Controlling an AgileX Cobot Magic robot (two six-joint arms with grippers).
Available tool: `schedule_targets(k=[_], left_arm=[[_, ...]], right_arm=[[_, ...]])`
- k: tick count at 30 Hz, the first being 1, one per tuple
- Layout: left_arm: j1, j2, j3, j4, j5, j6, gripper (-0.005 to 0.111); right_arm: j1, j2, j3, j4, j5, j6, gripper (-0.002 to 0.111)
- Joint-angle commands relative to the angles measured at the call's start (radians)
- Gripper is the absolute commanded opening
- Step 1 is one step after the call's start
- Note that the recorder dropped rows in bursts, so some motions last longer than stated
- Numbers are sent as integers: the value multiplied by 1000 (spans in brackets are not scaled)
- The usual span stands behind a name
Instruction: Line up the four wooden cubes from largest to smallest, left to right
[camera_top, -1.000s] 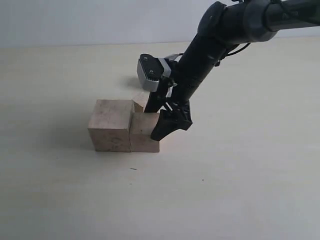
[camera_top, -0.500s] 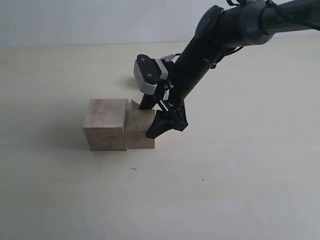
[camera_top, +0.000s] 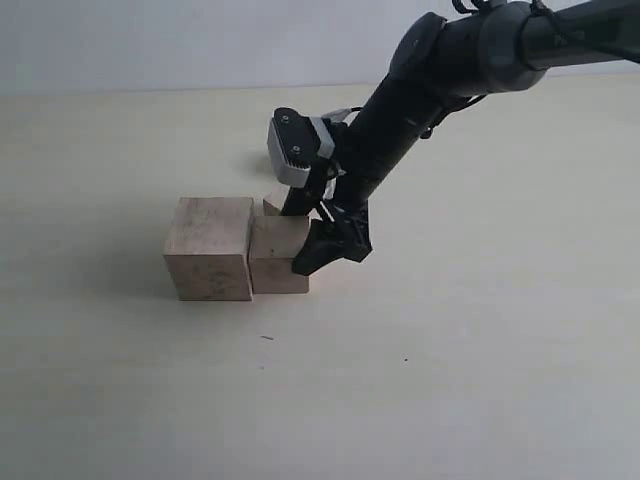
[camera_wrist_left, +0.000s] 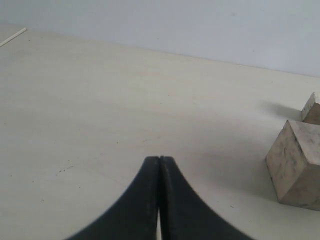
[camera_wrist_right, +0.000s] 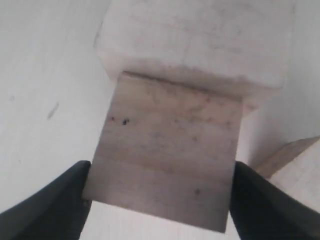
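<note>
The largest wooden cube (camera_top: 210, 248) stands on the table, and the second-largest cube (camera_top: 276, 256) is pressed against its right side. My right gripper (camera_top: 312, 240) is shut on that second cube, one black finger on each side face. In the right wrist view the held cube (camera_wrist_right: 170, 145) fills the space between the fingers (camera_wrist_right: 65, 200), with the largest cube (camera_wrist_right: 200, 40) just beyond it. A smaller cube (camera_top: 274, 203) sits behind these two, partly hidden. The fourth cube is out of view. My left gripper (camera_wrist_left: 159, 160) is shut and holds nothing, well left of the largest cube (camera_wrist_left: 297, 167).
The pale table (camera_top: 450, 380) runs flat around the cubes, with a plain wall at the back. The right arm (camera_top: 420, 90) reaches in from the upper right, over the space behind the cubes.
The right gripper has slid the second-largest cube to the left, pushing the largest cube along with it. Over the last half second they have barely moved.
</note>
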Motion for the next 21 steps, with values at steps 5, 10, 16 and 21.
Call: schedule_targets(k=[5, 10, 16, 21], left_arm=[[-7, -6, 0, -2, -3, 0, 0], [-7, -6, 0, -2, -3, 0, 0], [-7, -6, 0, -2, -3, 0, 0], [-7, -6, 0, -2, -3, 0, 0]], right_arm=[[1, -81, 11, -45, -26, 101, 78], [1, -204, 11, -120, -90, 244, 75], [1, -258, 11, -167, -254, 441, 68], [1, -249, 11, -311, -206, 593, 56]])
